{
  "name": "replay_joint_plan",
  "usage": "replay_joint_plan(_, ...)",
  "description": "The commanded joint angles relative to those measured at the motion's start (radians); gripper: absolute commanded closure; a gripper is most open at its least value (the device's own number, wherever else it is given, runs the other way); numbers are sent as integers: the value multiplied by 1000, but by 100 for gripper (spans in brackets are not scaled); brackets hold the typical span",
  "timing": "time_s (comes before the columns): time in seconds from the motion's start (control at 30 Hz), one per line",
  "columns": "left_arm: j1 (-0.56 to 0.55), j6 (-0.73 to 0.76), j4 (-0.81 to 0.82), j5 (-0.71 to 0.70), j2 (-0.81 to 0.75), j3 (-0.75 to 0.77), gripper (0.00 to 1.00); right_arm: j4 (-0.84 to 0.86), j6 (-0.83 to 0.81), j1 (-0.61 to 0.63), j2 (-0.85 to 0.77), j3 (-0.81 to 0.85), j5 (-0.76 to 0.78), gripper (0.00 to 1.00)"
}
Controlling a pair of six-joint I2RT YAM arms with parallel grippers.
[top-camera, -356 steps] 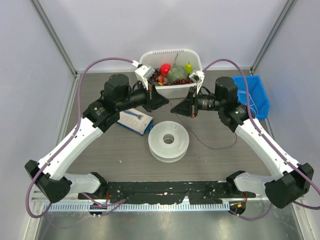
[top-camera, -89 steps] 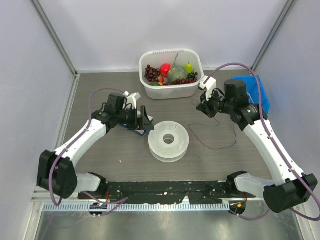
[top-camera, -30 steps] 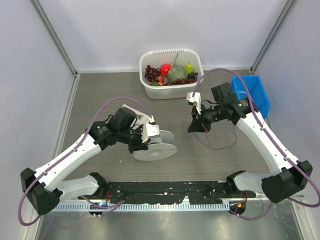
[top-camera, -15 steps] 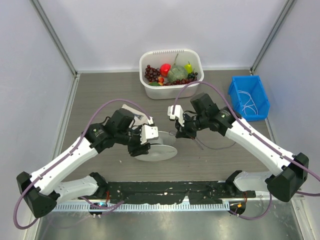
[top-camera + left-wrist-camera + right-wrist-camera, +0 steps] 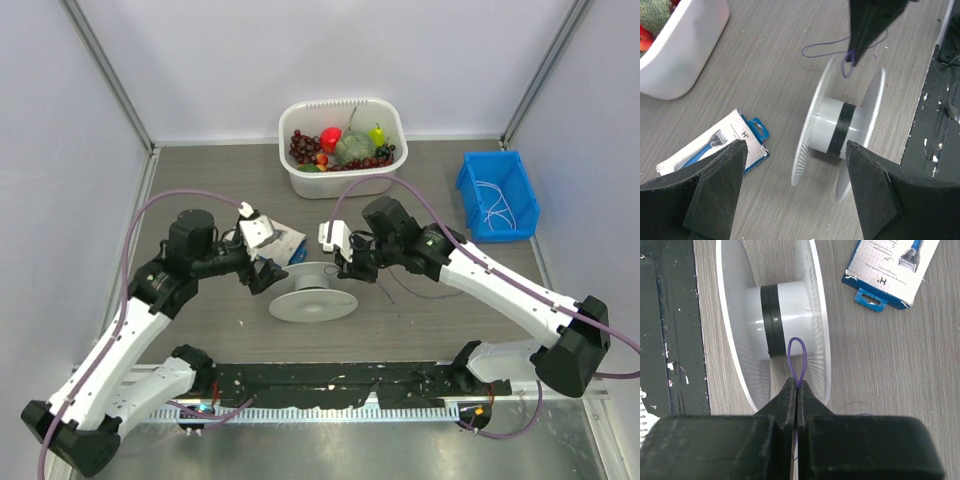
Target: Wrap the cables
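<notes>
The white spool (image 5: pixel 310 296) stands on its rims on the table, its hub (image 5: pixel 832 125) ringed by a black band. My right gripper (image 5: pixel 350 268) hovers just above it, shut on a thin purple cable whose small loop (image 5: pixel 796 356) sticks out past the fingertips over the hub. The rest of that cable (image 5: pixel 822 48) trails on the table to the right of the spool. My left gripper (image 5: pixel 267 277) is left of the spool, open and apart from it. In the left wrist view its fingers (image 5: pixel 720 185) frame the spool, nothing between them.
A white and blue cable package (image 5: pixel 284 241) lies just behind the left gripper. A white tub (image 5: pixel 300 182) of fruit stands at the back centre. A blue bin (image 5: pixel 466 190) holding pale strands sits at the right. A black strip (image 5: pixel 330 380) runs along the near edge.
My left gripper has opened, let go of the spool and drawn back to the left. The spool stays standing on its rims. My right gripper has carried the cable leftward over the spool.
</notes>
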Motion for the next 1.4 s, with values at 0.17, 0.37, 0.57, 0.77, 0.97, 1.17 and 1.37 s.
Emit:
replay_joint_plan(0.17,26,30,253,157,115,-96,16,122,38,88,48,2,152,99)
replay_joint_plan(0.37,28,48,326,291,154,-148,20,175,87,117,59,-34,247,99)
replay_joint_plan(0.57,26,67,395,351,186,-191,25,228,109,124,62,-66,267,99)
replay_joint_plan(0.77,26,74,461,369,209,-221,32,259,95,132,64,-72,256,99)
replay_joint_plan(0.97,26,44,476,380,272,-198,42,256,90,138,71,-69,258,99)
replay_joint_plan(1.17,20,1,528,372,301,-196,46,258,89,143,73,-75,256,99)
replay_joint_plan(1.37,-12,-24,557,349,309,-205,51,265,82,149,82,-74,281,99)
